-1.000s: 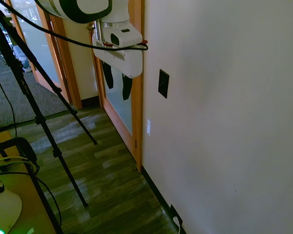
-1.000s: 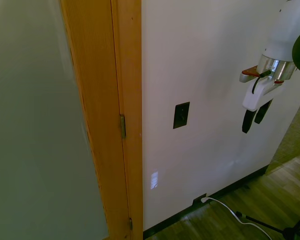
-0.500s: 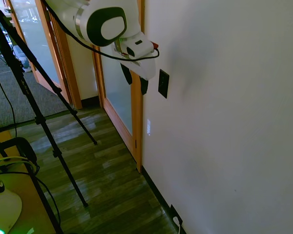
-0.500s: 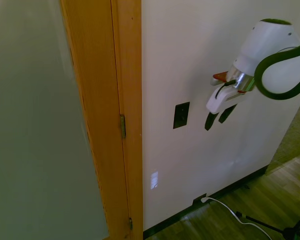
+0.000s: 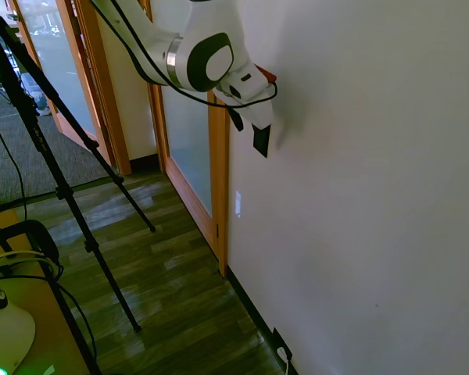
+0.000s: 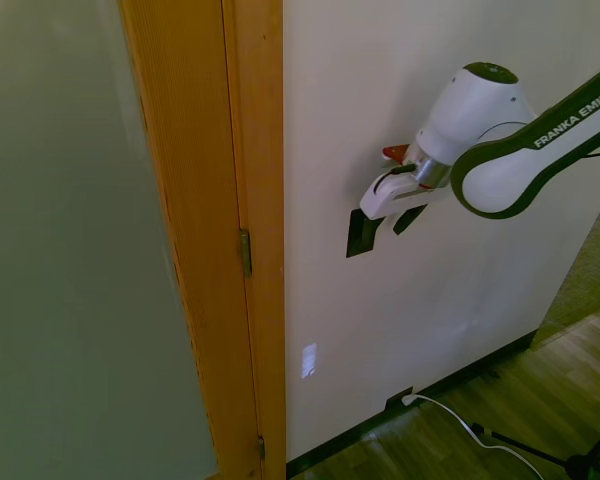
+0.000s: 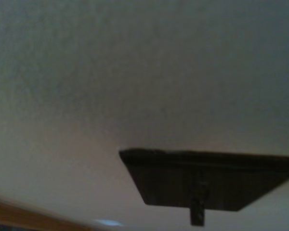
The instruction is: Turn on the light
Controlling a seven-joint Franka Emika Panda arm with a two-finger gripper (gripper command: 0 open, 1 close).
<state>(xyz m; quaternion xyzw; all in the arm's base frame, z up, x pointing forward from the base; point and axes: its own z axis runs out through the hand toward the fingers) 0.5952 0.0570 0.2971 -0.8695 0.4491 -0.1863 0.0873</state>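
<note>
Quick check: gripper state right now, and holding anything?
Gripper: open, holding nothing, fingers at the black switch plate on the wall.

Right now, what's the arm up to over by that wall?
The white Franka arm has its gripper right at the black switch plate on the white wall, beside the wooden door frame. The wrist view shows the plate close up. Actual contact can't be confirmed.
</note>
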